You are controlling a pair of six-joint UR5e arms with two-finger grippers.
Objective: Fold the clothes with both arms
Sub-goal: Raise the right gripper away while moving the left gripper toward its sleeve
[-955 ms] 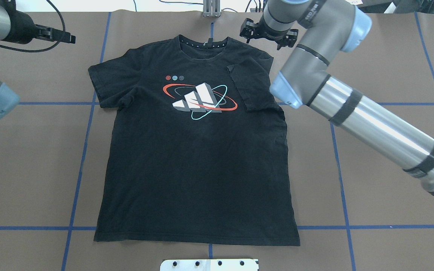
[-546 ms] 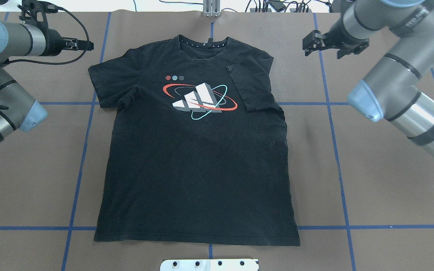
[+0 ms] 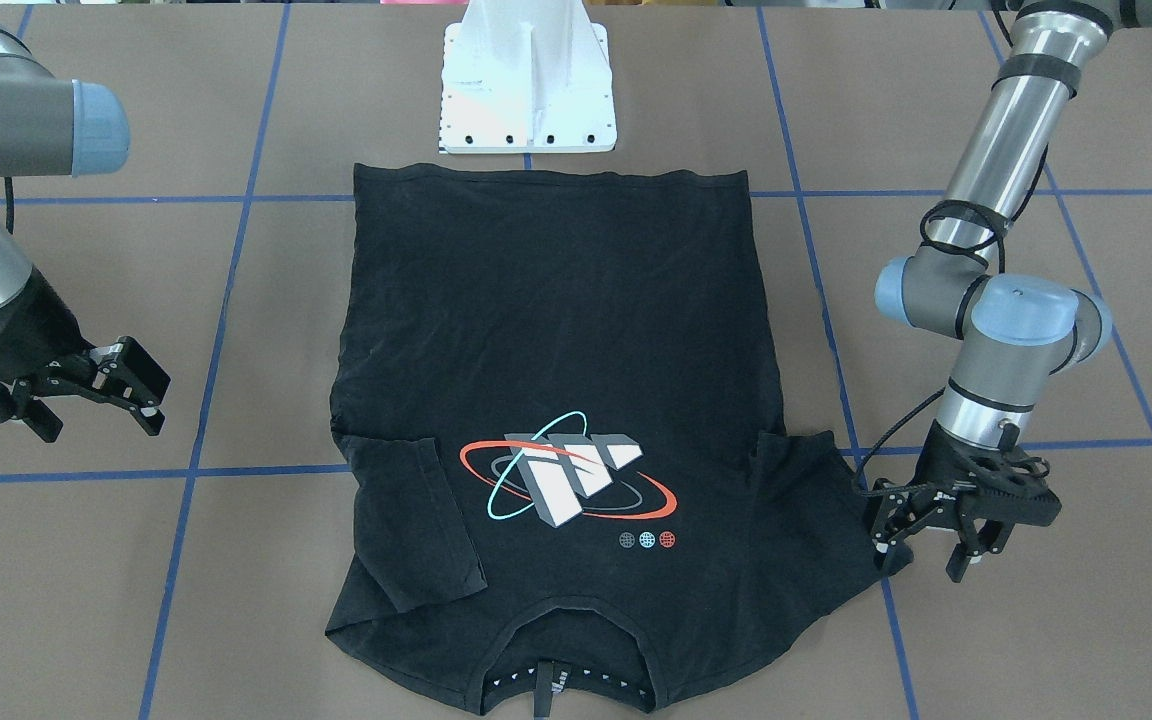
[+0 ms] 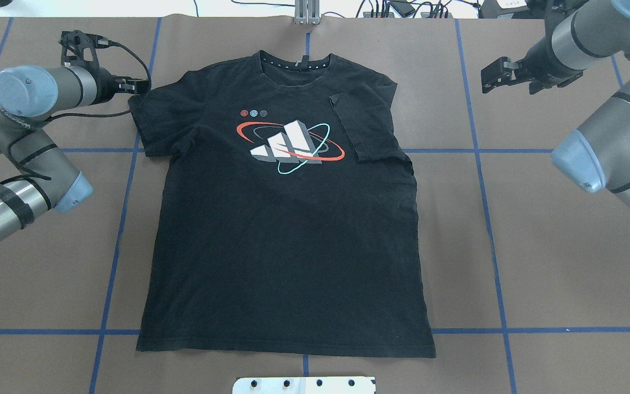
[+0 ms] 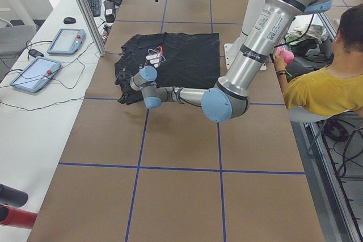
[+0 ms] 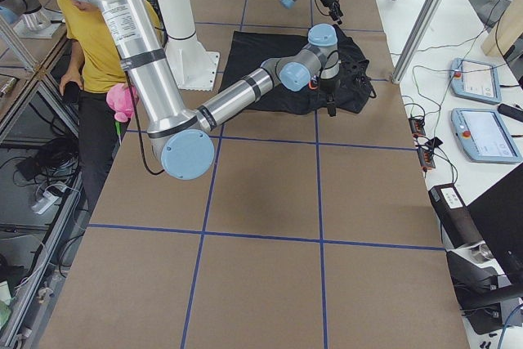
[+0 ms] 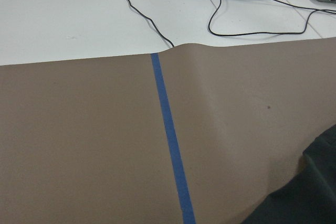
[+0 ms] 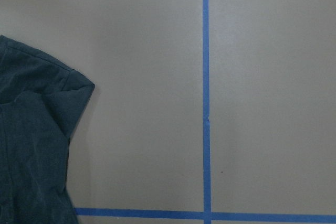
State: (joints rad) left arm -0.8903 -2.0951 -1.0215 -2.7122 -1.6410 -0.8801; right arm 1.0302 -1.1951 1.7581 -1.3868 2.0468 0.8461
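The left jaws stand spread, low beside the outer edge of the flat sleeve; whether a finger touches its hem I cannot tell. The right jaws are spread too, holding nothing, well apart from the shirt.

The black T-shirt (image 4: 287, 230) lies flat at the desk's middle, graphic (image 4: 290, 143) up, hem toward the robot's edge. Its cloth is matt and lightly creased. The sleeve on the robot's right is folded inward.

The left arm (image 4: 36, 98) bends sharply; the right arm (image 4: 610, 126) is cut off by the frame. The desk (image 4: 539, 246) is brown paper gridded with blue tape (image 4: 490, 230).
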